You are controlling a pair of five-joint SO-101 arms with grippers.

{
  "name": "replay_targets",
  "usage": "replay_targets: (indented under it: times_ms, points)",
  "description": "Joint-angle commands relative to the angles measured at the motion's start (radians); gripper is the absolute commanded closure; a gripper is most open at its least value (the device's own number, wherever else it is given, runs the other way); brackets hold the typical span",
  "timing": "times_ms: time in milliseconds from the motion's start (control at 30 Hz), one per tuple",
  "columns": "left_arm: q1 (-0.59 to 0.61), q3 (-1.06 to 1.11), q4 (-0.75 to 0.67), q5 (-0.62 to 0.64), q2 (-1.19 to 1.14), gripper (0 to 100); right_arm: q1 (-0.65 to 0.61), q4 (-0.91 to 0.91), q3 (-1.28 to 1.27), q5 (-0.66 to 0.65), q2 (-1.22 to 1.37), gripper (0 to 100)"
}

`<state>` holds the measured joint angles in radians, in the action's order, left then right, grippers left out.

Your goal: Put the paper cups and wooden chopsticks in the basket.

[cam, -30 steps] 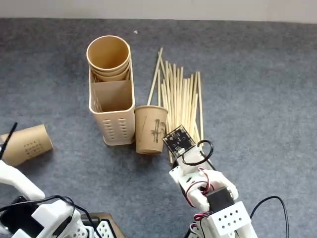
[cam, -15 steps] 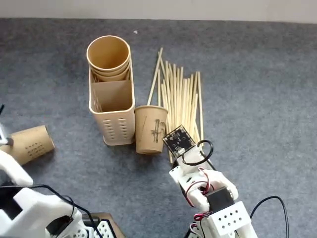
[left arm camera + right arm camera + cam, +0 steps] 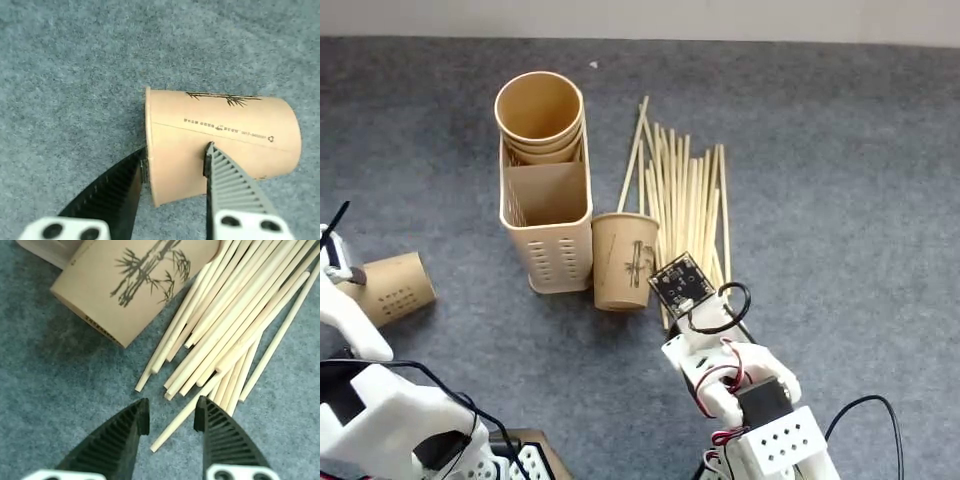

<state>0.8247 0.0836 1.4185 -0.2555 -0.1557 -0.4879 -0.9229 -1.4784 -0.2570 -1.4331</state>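
One paper cup lies on its side at the left of the grey carpet. My left gripper is open around one end of this cup: the black finger stands just past the end, the grey finger over the cup's side. A second paper cup with a bamboo print lies against the tan basket. Several stacked cups stand in the basket's far compartment. Wooden chopsticks lie in a loose bundle to the right. My right gripper is open above the chopsticks' near ends, beside the printed cup.
The basket's near compartment holds nothing. The right arm stands at the front centre, the left arm at the front left corner. Open carpet stretches to the right of the chopsticks and behind the basket.
My left arm has swung in from the front left to the lying cup's end, and that cup has shifted slightly to the right. The right arm has kept still.
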Motion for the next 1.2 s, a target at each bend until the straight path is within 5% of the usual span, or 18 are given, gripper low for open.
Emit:
replay_targets:
  times_ms: [0,800,967,1167]
  points:
    - [-0.085,-0.025,0.063,-0.006,0.007,79,-0.007,0.019,0.005,0.005,-0.007,83.1]
    - [-0.812,-0.397,0.345,0.201,0.018,79,-0.005,0.019,0.005,0.005,-0.007,83.1]
    - [-0.877,-0.278,0.347,0.201,0.073,79,-0.005,0.019,0.005,0.005,-0.008,83.1]
    - [-0.811,-0.176,0.342,0.192,0.208,79,-0.005,0.019,0.008,0.005,-0.008,83.1]
